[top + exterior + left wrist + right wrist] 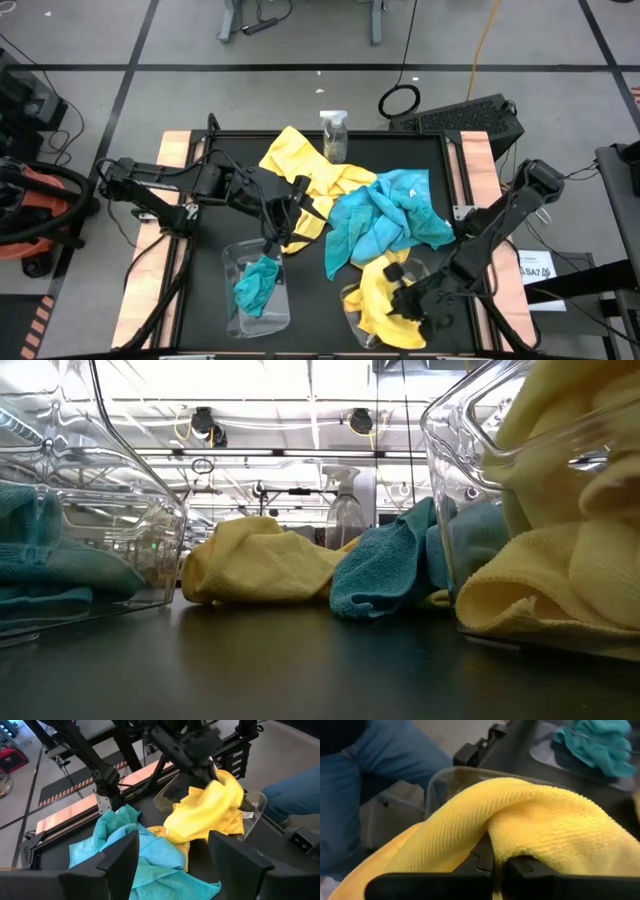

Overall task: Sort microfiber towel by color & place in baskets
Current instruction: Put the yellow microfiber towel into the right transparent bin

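A heap of turquoise towels (390,215) and yellow towels (300,160) lies mid-table. The left basket (230,320) holds a turquoise towel (255,285). The right basket (425,268) holds yellow cloth (372,300). My left gripper (285,215) hovers open over the heap's left edge, between the heap and the left basket. In its wrist view its fingers (120,865) stand above turquoise cloth (150,855) without touching it. My right gripper (405,300) is over the right basket, shut on a yellow towel (530,820). My right gripper pinches a bunched fold of the yellow towel (492,847) between its two fingers, coming from above at a slant. The cloth bulges up over the fingertips. In the left wrist view the towel (205,815) hangs slack below the gripper into the right basket (250,802).
A clear spray bottle (334,133) stands at the far edge of the table behind the heap. A person in blue jeans (370,775) stands close to the table's near right side. Bare black table shows between the two baskets and at the near edge.
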`<action>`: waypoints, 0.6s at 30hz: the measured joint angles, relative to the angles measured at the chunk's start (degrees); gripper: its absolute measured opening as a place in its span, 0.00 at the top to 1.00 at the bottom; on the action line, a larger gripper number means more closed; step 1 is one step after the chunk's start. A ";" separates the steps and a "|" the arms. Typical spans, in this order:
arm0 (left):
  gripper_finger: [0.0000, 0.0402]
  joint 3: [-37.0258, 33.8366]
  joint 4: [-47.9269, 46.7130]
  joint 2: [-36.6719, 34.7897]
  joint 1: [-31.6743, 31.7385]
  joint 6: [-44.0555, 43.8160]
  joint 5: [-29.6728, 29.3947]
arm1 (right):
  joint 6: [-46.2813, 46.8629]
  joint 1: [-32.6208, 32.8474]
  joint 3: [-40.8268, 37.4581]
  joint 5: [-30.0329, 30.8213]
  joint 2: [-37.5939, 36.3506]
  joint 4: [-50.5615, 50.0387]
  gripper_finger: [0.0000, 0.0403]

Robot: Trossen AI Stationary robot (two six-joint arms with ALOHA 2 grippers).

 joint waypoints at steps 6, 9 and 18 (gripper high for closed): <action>0.39 0.00 -0.07 0.60 0.00 -0.16 -0.66 | -3.26 -4.76 0.00 -5.91 7.01 6.43 1.00; 0.39 0.00 -0.06 1.38 0.02 -1.21 -0.75 | -2.63 -7.06 0.00 -9.40 10.36 6.35 1.00; 0.39 0.00 -1.16 3.91 0.07 -1.33 -0.77 | -0.77 -11.32 0.31 -15.93 18.41 7.04 1.00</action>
